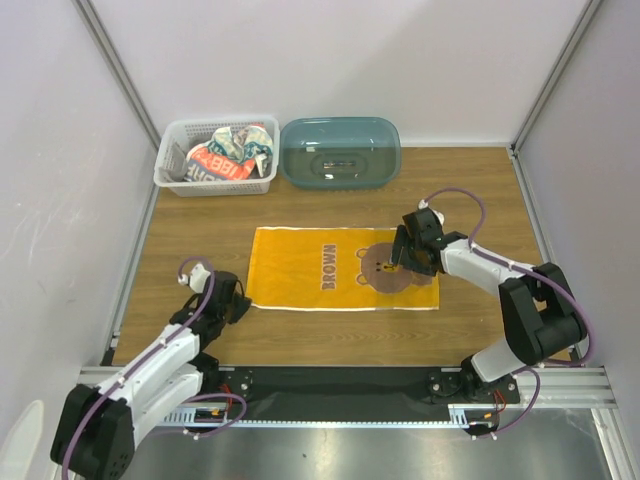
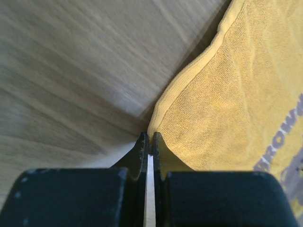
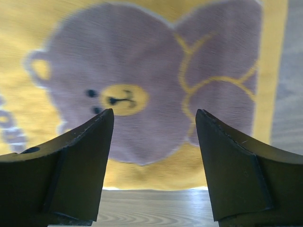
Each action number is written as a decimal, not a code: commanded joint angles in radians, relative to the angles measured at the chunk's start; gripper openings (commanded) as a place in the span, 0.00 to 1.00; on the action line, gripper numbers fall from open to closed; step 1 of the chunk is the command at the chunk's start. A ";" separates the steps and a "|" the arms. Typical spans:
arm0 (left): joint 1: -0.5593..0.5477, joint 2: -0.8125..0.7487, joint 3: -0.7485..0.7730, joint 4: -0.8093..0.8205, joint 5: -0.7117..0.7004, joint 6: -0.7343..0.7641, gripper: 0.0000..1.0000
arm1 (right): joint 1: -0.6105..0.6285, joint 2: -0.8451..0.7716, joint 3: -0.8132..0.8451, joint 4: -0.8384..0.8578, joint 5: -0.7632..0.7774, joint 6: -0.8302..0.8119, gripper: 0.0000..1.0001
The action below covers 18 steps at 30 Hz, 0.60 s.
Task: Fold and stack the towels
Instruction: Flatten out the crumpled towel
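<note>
Basket (image 1: 168, 180) of crumpled towels (image 1: 232, 152), left pincer (image 2: 149, 138) closed at yellow towel (image 1: 300, 268), right pincer (image 3: 154, 115) open

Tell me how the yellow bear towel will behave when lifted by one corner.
Likely floppy: the yellow towel lies flat, and its edge humps up beside the shut left gripper. Probably light, being a thin single layer. Its terry nap should grip rather than slip.

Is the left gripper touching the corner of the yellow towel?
Touching. The left wrist view shows the left gripper with its jaws shut right on the corner of the yellow towel, with no gap between them.
</note>
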 commanded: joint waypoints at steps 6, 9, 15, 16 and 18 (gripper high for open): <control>0.006 0.146 0.100 0.125 -0.057 0.177 0.00 | 0.004 -0.042 -0.103 -0.013 -0.001 0.029 0.72; 0.012 0.219 0.149 0.168 -0.070 0.229 0.00 | 0.015 -0.090 -0.164 0.003 -0.047 0.052 0.70; 0.051 0.407 0.275 0.274 -0.068 0.340 0.00 | 0.068 -0.177 -0.287 0.036 -0.119 0.138 0.69; 0.065 0.444 0.318 0.289 -0.056 0.361 0.00 | 0.091 -0.182 -0.296 0.038 -0.124 0.149 0.68; 0.076 0.554 0.391 0.302 -0.028 0.404 0.00 | 0.117 -0.200 -0.310 0.032 -0.137 0.181 0.68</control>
